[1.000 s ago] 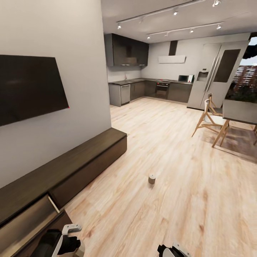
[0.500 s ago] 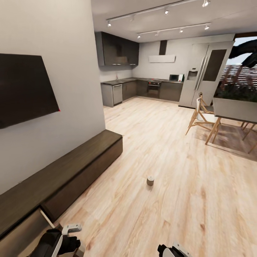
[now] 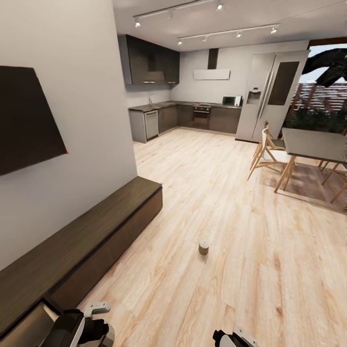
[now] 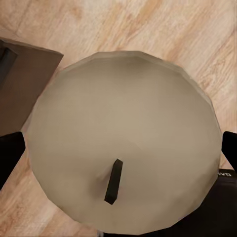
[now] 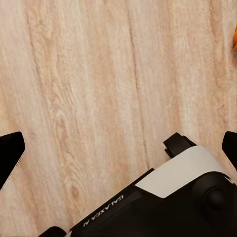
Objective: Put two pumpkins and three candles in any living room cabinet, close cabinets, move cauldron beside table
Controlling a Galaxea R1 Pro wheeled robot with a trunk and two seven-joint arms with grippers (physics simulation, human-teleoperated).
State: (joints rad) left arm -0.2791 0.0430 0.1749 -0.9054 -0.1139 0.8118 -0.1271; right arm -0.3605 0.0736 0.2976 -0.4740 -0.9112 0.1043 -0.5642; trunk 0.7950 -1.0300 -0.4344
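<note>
Left tool (image 4: 118,148) clamped on a candle (image 4: 123,148), right tool (image 5: 118,143) open; risk: clipping the cabinet (image 3: 82,246) at lower left knocks it loose

My arms have glossy black shells with white caps. My base (image 5: 163,202) is black with a white panel, and small white "GALAXEA" lettering is on it.

Open-plan home: kitchen units (image 3: 193,118) (fridge (image 3: 262,96) too), dining table (image 3: 313,144).
</note>
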